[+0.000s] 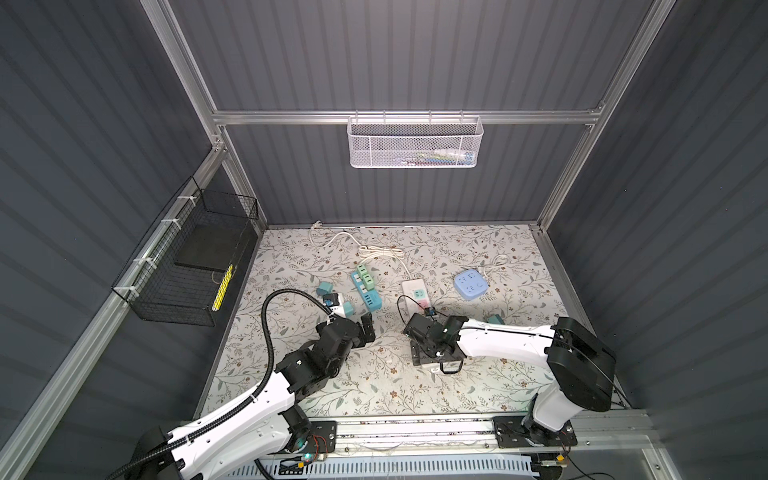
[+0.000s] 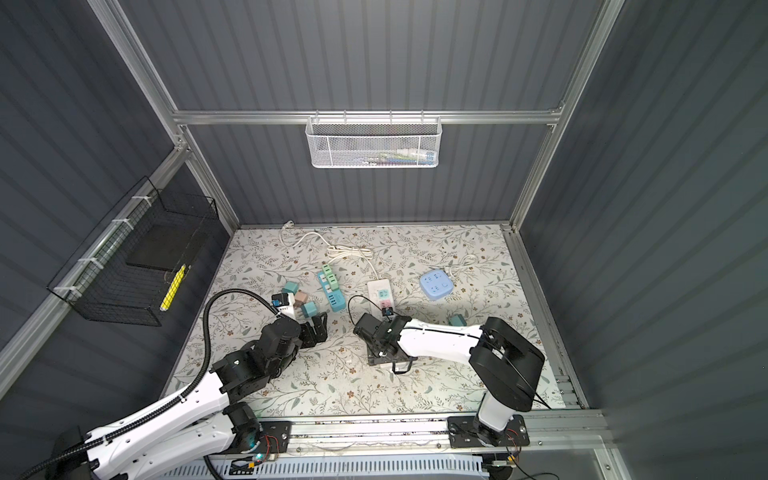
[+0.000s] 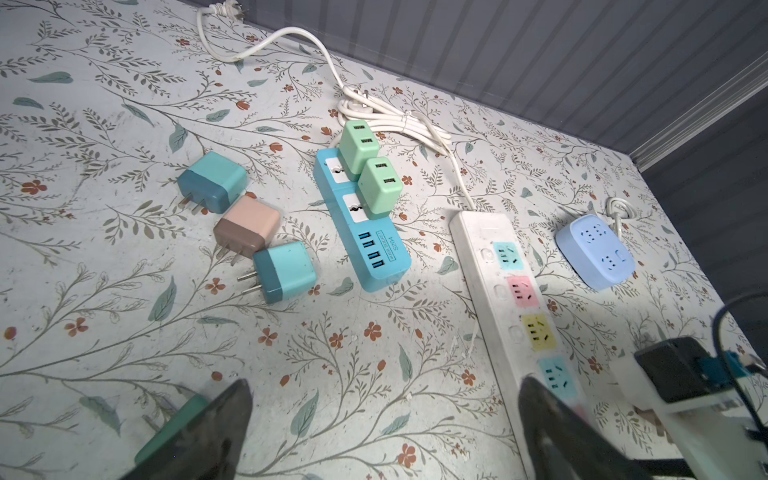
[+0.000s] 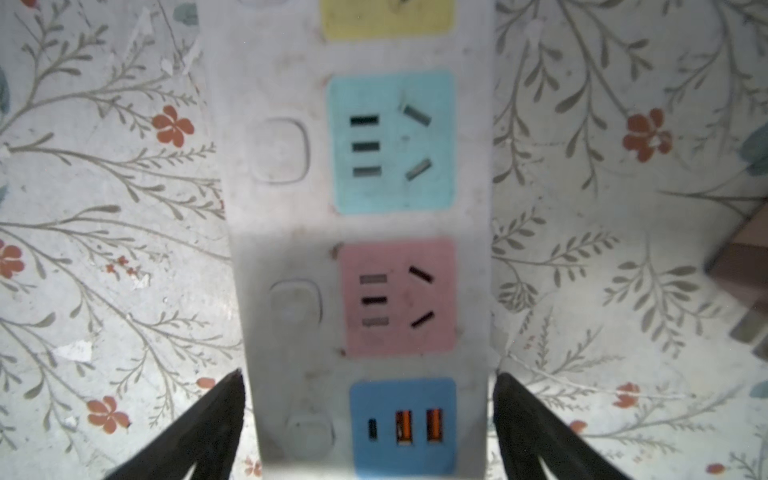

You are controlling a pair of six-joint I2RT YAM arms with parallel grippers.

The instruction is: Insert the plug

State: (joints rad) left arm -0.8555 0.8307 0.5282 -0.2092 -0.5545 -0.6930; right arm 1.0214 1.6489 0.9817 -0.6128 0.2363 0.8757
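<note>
Likely light and rigid, the green plug point(image 3: 170, 432) left of the white power strip point(image 3: 490, 266) suits a side pinch. Left gripper point(image 3: 386, 384) gapes, empty; right gripper point(image 4: 369, 375) holds the white power strip by its sides.

The setting is a laboratory robot test cell. An aluminium profile frame point(image 1: 291, 117) carries dark corrugated wall panels point(image 1: 374, 54), a white mesh basket point(image 1: 413, 143) and a black wire basket point(image 1: 187, 266). The left arm point(image 1: 232, 411) and right arm point(image 1: 507, 338) are bolted to a rail point(image 1: 415, 428) along the front edge of the floral-covered counter point(image 1: 478, 386).
</note>
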